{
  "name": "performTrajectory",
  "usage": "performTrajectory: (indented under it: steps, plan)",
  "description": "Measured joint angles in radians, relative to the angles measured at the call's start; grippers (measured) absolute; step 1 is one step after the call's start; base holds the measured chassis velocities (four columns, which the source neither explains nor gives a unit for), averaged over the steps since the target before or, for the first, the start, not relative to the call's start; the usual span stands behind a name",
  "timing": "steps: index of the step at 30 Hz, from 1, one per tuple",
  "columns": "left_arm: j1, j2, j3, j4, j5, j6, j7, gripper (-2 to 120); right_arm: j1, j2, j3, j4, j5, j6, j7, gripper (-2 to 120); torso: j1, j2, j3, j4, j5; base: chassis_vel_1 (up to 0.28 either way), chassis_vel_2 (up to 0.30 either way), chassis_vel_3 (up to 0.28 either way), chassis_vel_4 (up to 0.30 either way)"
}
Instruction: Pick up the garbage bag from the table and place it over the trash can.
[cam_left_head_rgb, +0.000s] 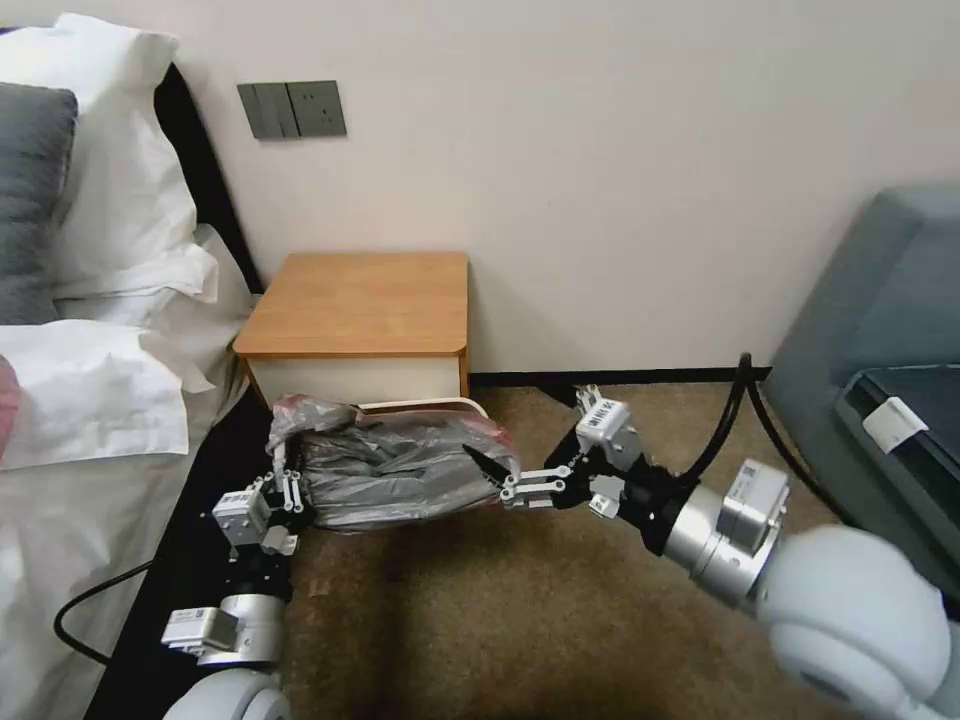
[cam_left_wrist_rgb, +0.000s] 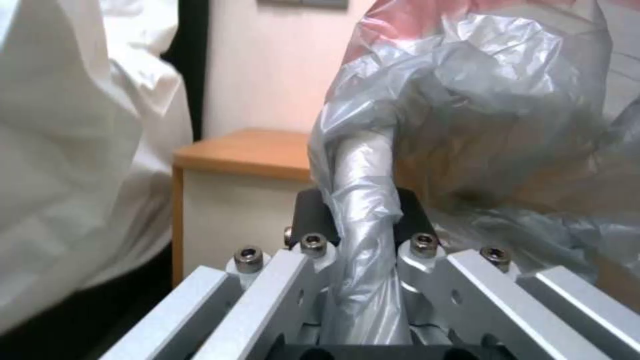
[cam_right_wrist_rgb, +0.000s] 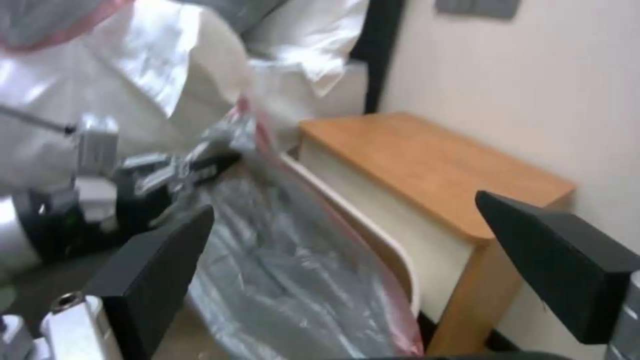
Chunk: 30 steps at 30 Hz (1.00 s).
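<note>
1. below the worktop (cam_left_head_rgb: 360, 300), on the carpet in front of it, we see the garbage bag (cam_left_head_rgb: 390, 470) stretched over the trash can (cam_left_head_rgb: 440, 405), whose cream rim shows at the back edge next to the worktop's white front.
2. our left arm reaches up from the lower left beside the bed (cam_left_head_rgb: 80, 480), its left hand (cam_left_head_rgb: 283, 478) pointing upward and clamped on a twisted fold of the bag's left end.
3. from the left wrist, we see the plastic pinched between the fingers (cam_left_wrist_rgb: 319, 220).
4. our right arm comes in from the lower right, forearm angled toward the bin.
5. our right hand (cam_left_head_rgb: 505, 480) sits at the bag's right end, fingers (cam_right_wrist_rgb: 160, 270) spread wide, holding nothing.
</note>
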Motion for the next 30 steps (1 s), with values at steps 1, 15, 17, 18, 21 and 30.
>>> performTrajectory:
  steps: [1, 15, 17, 18, 21, 30]
  plan:
    - [-0.001, 0.001, -0.002, 0.001, 0.009, -0.006, 0.007, 7, 0.012, -0.004, -0.018, -0.009, -0.002, -0.001, -0.006, 100, 0.000, 0.000, 0.000, -0.0001, 0.0000, 0.000, 0.000, 0.000, 0.000]
    - [-0.006, 0.001, 0.010, 0.000, 0.080, -0.058, 0.046, 7, 0.229, 0.050, -0.260, -0.121, -0.023, -0.042, 0.031, 67, 0.000, 0.000, 0.000, 0.0000, 0.0000, 0.000, 0.000, 0.000, 0.000]
    - [-0.006, 0.001, 0.010, -0.003, 0.081, -0.061, 0.046, 7, 0.237, 0.053, -0.269, -0.128, -0.022, -0.044, 0.035, 64, 0.000, 0.000, 0.000, 0.0000, 0.0000, 0.000, 0.000, 0.000, 0.000]
    - [-0.006, 0.000, 0.010, -0.005, 0.082, -0.062, 0.047, 7, 0.246, 0.059, -0.281, -0.134, -0.019, -0.048, 0.042, 61, 0.000, 0.000, 0.000, 0.0000, 0.0000, 0.000, 0.000, 0.000, 0.000]
    - [-0.006, -0.001, 0.009, -0.006, 0.085, -0.064, 0.047, 7, 0.257, 0.064, -0.295, -0.140, -0.013, -0.053, 0.052, 61, 0.000, 0.000, 0.000, 0.0000, 0.0000, 0.000, 0.000, 0.000, 0.000]
    - [-0.007, -0.012, 0.013, -0.007, 0.097, -0.074, 0.053, 7, 0.301, 0.077, -0.331, -0.187, 0.015, -0.066, 0.074, 51, 0.000, 0.000, 0.000, 0.0001, 0.0000, 0.000, 0.000, 0.000, 0.000]
